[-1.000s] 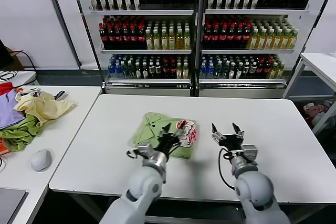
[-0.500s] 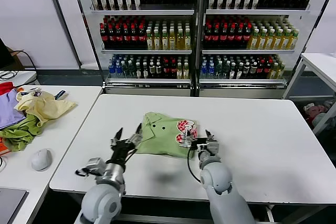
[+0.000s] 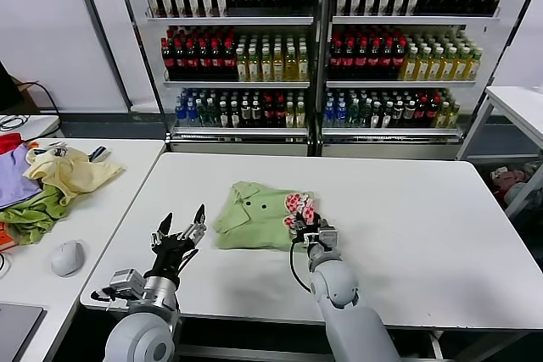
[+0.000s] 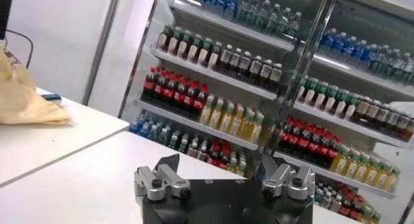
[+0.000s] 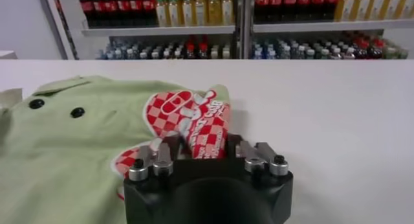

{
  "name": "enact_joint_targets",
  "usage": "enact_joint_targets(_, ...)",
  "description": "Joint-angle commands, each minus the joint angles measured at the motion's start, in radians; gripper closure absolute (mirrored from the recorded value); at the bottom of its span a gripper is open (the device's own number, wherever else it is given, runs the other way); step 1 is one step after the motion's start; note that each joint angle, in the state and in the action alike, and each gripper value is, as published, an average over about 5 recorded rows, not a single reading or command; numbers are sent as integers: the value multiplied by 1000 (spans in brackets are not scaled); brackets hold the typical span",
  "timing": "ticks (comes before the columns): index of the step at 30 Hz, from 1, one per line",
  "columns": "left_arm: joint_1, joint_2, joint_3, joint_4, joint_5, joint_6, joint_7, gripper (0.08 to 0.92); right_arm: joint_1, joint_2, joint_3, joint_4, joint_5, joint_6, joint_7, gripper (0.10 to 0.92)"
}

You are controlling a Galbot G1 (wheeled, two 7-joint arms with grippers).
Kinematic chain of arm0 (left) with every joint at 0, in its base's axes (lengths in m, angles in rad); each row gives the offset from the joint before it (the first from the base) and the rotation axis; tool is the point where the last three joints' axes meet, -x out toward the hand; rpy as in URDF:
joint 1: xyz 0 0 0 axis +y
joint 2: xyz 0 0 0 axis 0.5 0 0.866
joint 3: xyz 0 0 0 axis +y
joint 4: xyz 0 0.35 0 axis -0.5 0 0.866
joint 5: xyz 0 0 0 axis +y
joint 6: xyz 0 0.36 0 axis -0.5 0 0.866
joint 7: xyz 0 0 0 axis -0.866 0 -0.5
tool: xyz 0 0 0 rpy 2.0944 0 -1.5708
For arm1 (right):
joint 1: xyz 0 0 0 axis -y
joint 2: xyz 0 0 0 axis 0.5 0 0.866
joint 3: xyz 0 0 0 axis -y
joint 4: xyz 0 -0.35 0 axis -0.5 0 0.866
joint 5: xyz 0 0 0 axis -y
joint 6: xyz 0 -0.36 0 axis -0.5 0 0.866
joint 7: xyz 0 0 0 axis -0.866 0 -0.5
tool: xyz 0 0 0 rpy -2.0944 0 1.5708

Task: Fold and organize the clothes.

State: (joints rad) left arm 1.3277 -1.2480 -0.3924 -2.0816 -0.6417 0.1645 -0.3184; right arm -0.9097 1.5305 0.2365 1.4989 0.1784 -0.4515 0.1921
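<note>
Your right gripper point(image 3: 306, 225) sits at the right-hand edge of the light green polo shirt point(image 3: 254, 222), its fingers point(image 5: 159, 155) closing on a raised fold of the red-and-white printed fabric. The shirt lies partly folded near the middle of the white table point(image 3: 424, 209), collar toward the left. Your left gripper point(image 3: 179, 228) hangs over the table's near left corner, jaws spread wide and holding nothing, well clear of the shirt.
</note>
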Motion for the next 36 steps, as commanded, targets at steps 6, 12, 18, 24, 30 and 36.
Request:
enact_joint_targets(6,30,4,-6,-22,14,-6,-1,177,141,-180,55,-92,-83,47,-120,661)
enact_joint_targets(12,28,-2,23,-24,49,-8,1,177,154,-232,84,-117,-166,153,-210,785)
enact_joint_targets(18,29,-16,59,-36,126,-13,8,177,46,-240,115,-26,-177,305,-154,779)
enact_joint_targets(24,40,-26,86,-63,184,-12,15,177,-140,-267,197,174,-97,321,-90,606)
enact_joint_targets(30,70,-34,92,-102,224,-14,30,177,-369,-274,298,451,-25,302,-95,433)
enact_joint_targets(36,105,-36,81,-136,248,2,39,177,-601,-223,359,627,-16,324,-138,279)
